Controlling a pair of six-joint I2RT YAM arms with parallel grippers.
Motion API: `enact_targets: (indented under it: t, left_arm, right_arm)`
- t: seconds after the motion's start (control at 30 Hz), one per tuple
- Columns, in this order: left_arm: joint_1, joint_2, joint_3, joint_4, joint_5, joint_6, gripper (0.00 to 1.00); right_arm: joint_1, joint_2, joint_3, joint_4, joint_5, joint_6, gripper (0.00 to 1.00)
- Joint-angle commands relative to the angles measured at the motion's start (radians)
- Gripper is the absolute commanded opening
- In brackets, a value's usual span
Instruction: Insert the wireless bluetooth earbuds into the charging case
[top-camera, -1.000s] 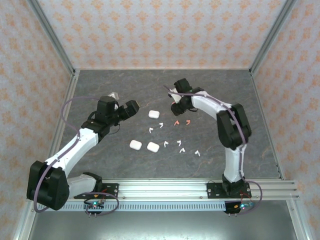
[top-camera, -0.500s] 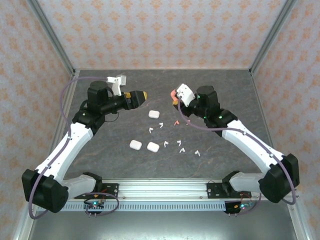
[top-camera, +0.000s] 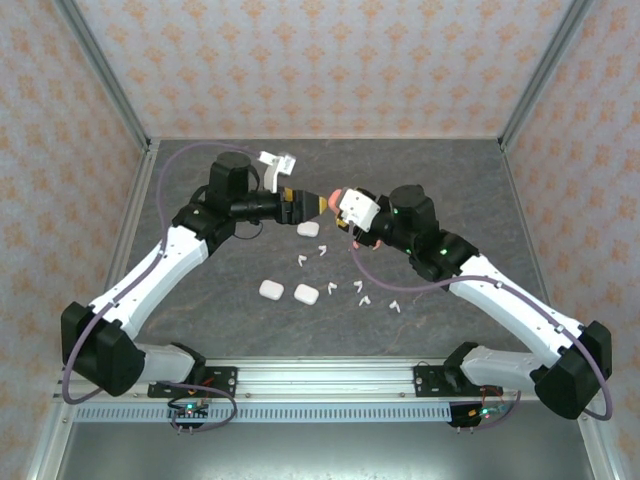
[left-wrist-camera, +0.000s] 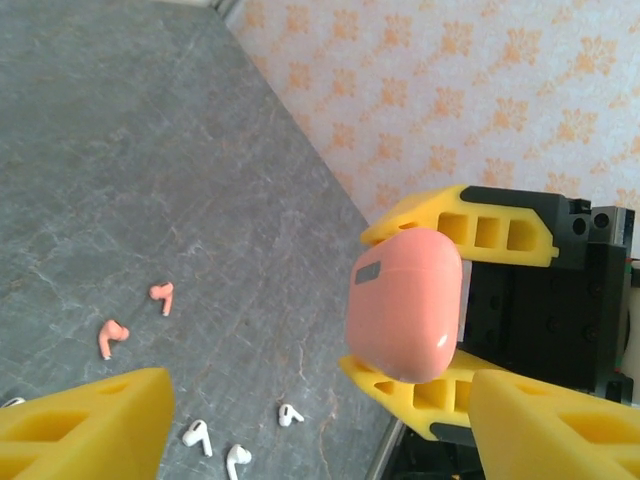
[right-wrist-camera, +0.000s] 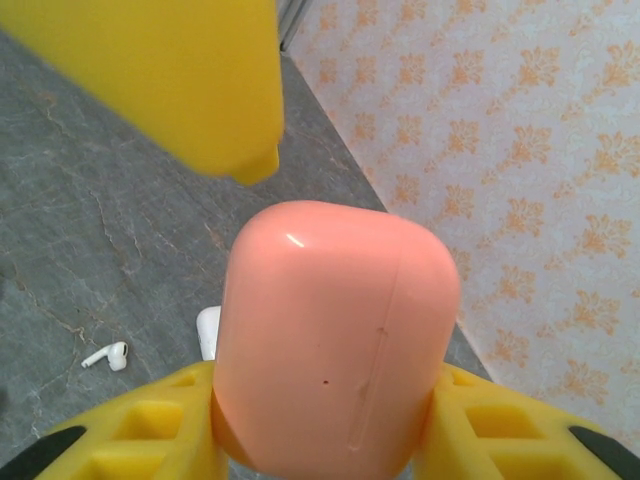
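Note:
A coral-pink charging case (top-camera: 336, 196) hangs above the table at the back centre, with my right gripper (top-camera: 346, 206) shut on it. In the right wrist view the closed case (right-wrist-camera: 335, 330) sits between two yellow fingers (right-wrist-camera: 150, 425). My left gripper (top-camera: 306, 203) faces it from the left, open, and its fingers (right-wrist-camera: 170, 80) are still short of the case. The left wrist view shows the case (left-wrist-camera: 405, 300) ahead of my open left gripper (left-wrist-camera: 322, 400), with nothing between its jaws. Two pink earbuds (left-wrist-camera: 162, 295) and white earbuds (left-wrist-camera: 195, 433) lie on the table below.
Three white cases (top-camera: 307, 229), (top-camera: 271, 290), (top-camera: 306, 294) lie on the grey table (top-camera: 200, 320). White earbuds (top-camera: 330, 288) are scattered between them and towards the right (top-camera: 395, 307). Patterned walls (top-camera: 300, 60) close in the back and sides.
Both arms have swung in towards each other at the back centre. The right gripper brought the pink case leftward and the left gripper came right to face it, its jaws narrowing.

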Motion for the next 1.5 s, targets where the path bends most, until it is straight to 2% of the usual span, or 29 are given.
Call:
enact_targets:
  t: [0.0,0.47,0.9,1.07,1.2,1.33,1.4,1.47]
  left_arm:
    - [-0.026,0.018,0.058,-0.042,0.035,0.052,0.75]
    - [-0.08,0.113,0.129,-0.088,0.061,0.094,0.55]
    - [-0.1,0.137,0.159,-0.109,0.082,0.121,0.18]
    - [-0.1,0.12,0.151,-0.111,0.062,0.131,0.15]
    - [-0.1,0.093,0.126,-0.087,0.018,0.135,0.13]
    - [-0.101,0.053,0.082,-0.038,-0.069,0.132,0.06]
    - [-0.1,0.029,0.058,-0.012,-0.123,0.132,0.0]
    - [-0.1,0.005,0.027,0.029,-0.178,0.126,0.0]
  right_arm:
    - [0.009,0.008,0.032,-0.009,0.001,-0.031,0.42]
    - [0.01,0.013,0.049,-0.032,-0.031,-0.024,0.42]
    - [0.011,0.032,0.072,-0.075,-0.023,0.001,0.43]
    - [0.011,0.058,0.11,-0.139,-0.011,0.025,0.55]
    - [-0.003,0.05,0.125,-0.178,-0.022,0.059,0.75]
    - [-0.046,0.043,0.141,-0.223,-0.086,0.114,0.91]
    - [-0.067,0.016,0.145,-0.231,-0.108,0.135,0.97]
    - [-0.097,-0.003,0.147,-0.235,-0.13,0.157,0.99]
